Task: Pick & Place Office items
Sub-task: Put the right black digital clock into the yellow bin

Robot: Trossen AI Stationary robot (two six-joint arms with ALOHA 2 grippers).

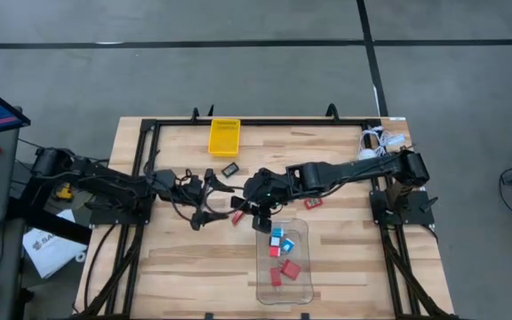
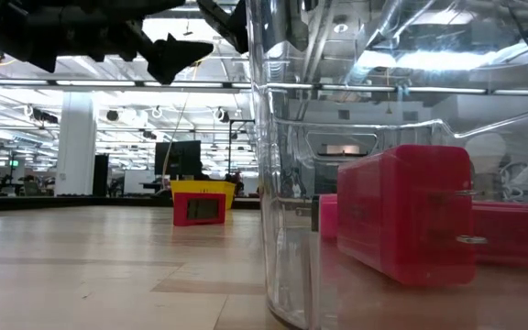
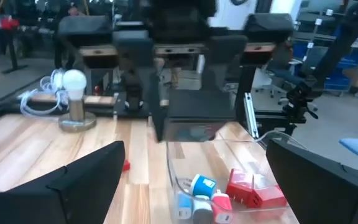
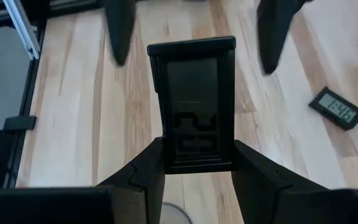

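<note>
The left gripper [image 1: 207,199] hovers over the bench [image 1: 176,267], to the left of the clear bin [image 1: 311,267] and a little beyond its far end. Its fingers [image 3: 86,180] are spread wide and they touch nothing. In the right wrist view they show as two dark tips on both sides of the far end of the black rectangle [image 4: 197,106], clear of it.

That rectangle is up in the air, just beyond the far left corner of the bin. The right gripper [image 4: 197,162] pinches it by the near end, one finger on each long side. I judge that the step in hand is the handing of this piece over to the left gripper. The next move, I think, calls for closing the left fingers on the piece, and only then spreading the right fingers. The left fingers stand near, ready to take the piece.

Inside the bin lie red blocks [image 1: 290,269] and blue blocks [image 1: 276,234]. On the bare bench, one small red piece [image 1: 236,216] lies just left of the bin's far end, and another red piece [image 1: 312,203] lies just beyond its far right corner. A second black rectangle [image 1: 230,169] lies farther beyond the bin, near the yellow tray [image 1: 224,136]. These three are not yet in the bin.
</note>
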